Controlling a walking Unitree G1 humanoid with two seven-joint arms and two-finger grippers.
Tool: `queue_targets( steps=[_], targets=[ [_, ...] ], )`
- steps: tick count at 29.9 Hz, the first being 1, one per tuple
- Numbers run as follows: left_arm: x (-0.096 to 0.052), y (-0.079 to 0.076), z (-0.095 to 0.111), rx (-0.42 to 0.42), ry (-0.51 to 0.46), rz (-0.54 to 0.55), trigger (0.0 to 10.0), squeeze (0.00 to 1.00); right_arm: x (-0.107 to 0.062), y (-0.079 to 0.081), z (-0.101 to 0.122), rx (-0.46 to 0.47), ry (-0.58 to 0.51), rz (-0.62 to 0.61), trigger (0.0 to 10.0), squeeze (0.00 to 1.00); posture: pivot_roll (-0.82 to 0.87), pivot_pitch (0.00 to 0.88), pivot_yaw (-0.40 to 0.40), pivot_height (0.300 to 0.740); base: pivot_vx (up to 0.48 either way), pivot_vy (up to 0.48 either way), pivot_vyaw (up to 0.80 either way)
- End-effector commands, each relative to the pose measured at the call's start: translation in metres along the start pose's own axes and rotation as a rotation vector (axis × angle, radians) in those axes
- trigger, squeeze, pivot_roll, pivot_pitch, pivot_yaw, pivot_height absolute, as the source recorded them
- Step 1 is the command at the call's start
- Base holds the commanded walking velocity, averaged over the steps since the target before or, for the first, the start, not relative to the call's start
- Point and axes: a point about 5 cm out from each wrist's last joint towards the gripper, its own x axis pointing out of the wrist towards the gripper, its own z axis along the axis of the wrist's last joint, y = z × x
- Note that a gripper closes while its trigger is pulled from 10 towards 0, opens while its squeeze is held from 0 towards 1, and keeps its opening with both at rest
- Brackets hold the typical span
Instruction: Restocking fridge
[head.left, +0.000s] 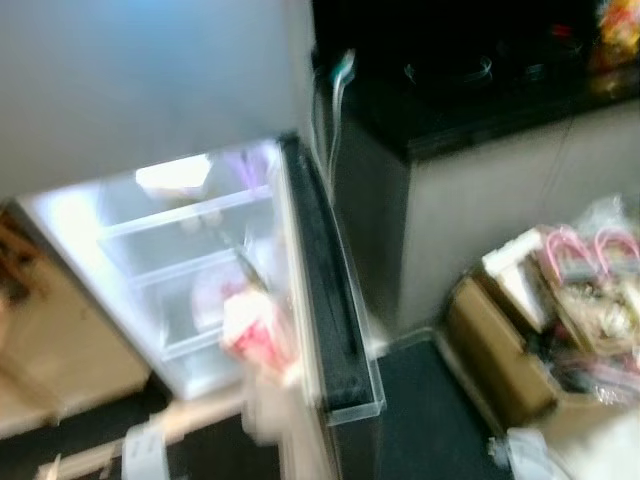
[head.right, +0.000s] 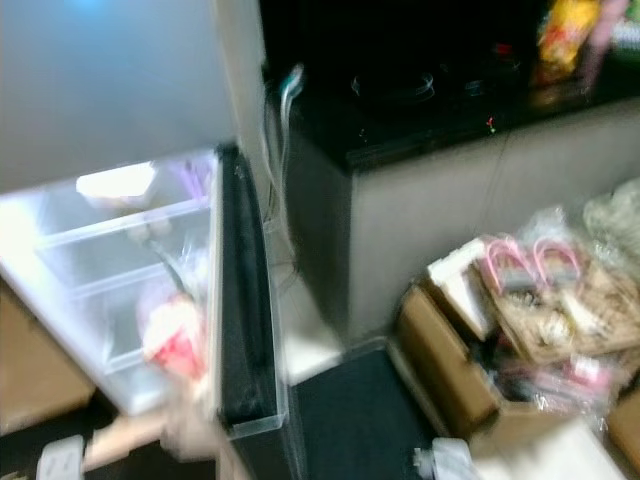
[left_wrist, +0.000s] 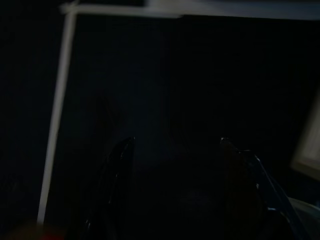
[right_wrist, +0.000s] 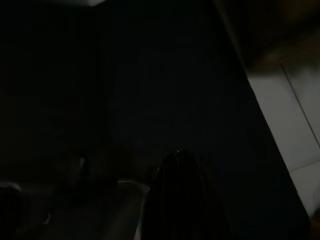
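Observation:
The picture is blurred. The fridge (head.left: 190, 260) stands open at the left, its lit inside showing clear shelves (head.left: 185, 215) and a red and white packet (head.left: 252, 335) low down. Its open door (head.left: 322, 290) swings out toward me, with a clear door bin (head.left: 352, 400) at its lower end. On the floor at the right, a cardboard box (head.right: 450, 360) holds bagged groceries (head.right: 545, 290). In the dark left wrist view my left gripper (left_wrist: 175, 150) hangs open with nothing between its fingers. In the right wrist view, one dark finger (right_wrist: 181, 195) of my right gripper can be made out.
A grey cabinet with a black countertop (head.left: 480, 90) stands right of the fridge, with a yellow packet (head.right: 562, 35) on it. A dark mat (head.left: 420, 420) covers the floor between door and box. A wooden unit (head.left: 50, 340) stands at the far left.

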Motion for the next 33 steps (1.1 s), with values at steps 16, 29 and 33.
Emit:
queue_targets(
  steps=[16, 29, 33],
  targets=[
    [-0.004, -0.01, -0.015, 0.084, 0.03, -0.068, 10.0, 0.0, -0.002, -0.008, -0.005, 0.007, 0.011, -0.025, 10.0, 0.0, -0.09, 0.095, 0.062, 0.74, 0.0, 0.0, 0.8],
    [-0.004, -0.011, -0.016, 0.102, 0.031, -0.091, 10.0, 0.0, -0.004, -0.021, -0.007, 0.042, 0.024, -0.088, 10.0, 0.0, -0.09, 0.082, 0.058, 0.74, 0.0, 0.0, 0.05],
    [-0.005, -0.011, -0.019, 0.109, 0.032, -0.1, 10.0, 0.0, -0.004, -0.024, 0.002, 0.087, -0.016, -0.098, 10.0, 0.0, -0.09, 0.082, 0.058, 0.74, 0.0, 0.0, 0.0]
  ],
)
